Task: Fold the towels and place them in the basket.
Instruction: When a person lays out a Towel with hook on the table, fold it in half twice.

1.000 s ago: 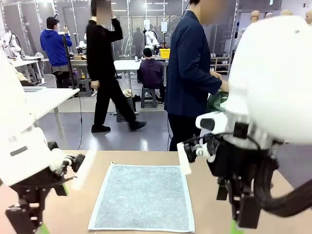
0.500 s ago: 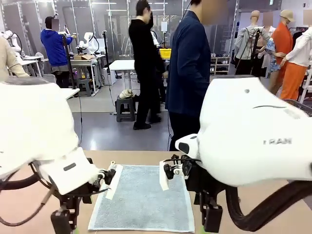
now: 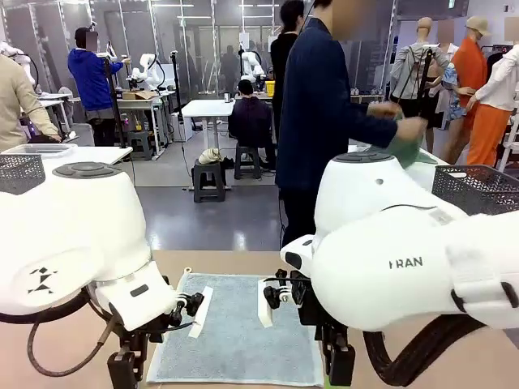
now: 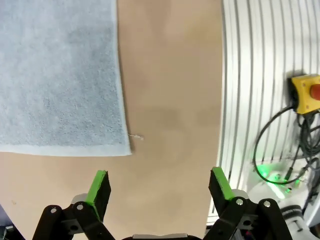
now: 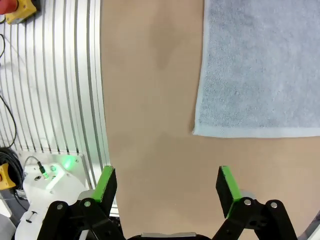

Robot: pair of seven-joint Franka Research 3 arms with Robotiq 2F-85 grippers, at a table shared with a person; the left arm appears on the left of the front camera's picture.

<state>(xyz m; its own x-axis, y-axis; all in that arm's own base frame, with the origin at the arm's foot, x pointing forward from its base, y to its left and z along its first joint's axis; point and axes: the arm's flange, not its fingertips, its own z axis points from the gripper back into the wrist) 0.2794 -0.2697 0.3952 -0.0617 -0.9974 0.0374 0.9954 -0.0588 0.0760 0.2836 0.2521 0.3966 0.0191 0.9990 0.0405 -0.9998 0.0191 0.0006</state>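
Setting was a robotics lab in an open, shared hall. Evidence noted:
- A white left arm (image 3: pixel 77 235) and right arm (image 3: pixel 405 259) stood over a tan table (image 4: pixel 170 100).
- Beside the table ran a slotted aluminium base (image 4: pixel 250 60). It carried a yellow emergency-stop box (image 4: pixel 306 93) with a red button, loose black cables (image 4: pixel 306 131) and a lit green indicator (image 4: pixel 264 171).
- Behind were a grey floor (image 3: pixel 203 223), glass partitions (image 3: pixel 195 40), a white worktable (image 3: pixel 211 108) and a stool (image 3: pixel 208 173).
- One person (image 3: pixel 250 121) sat at a bench. Another, in blue (image 3: pixel 93 81), stood by a further table.
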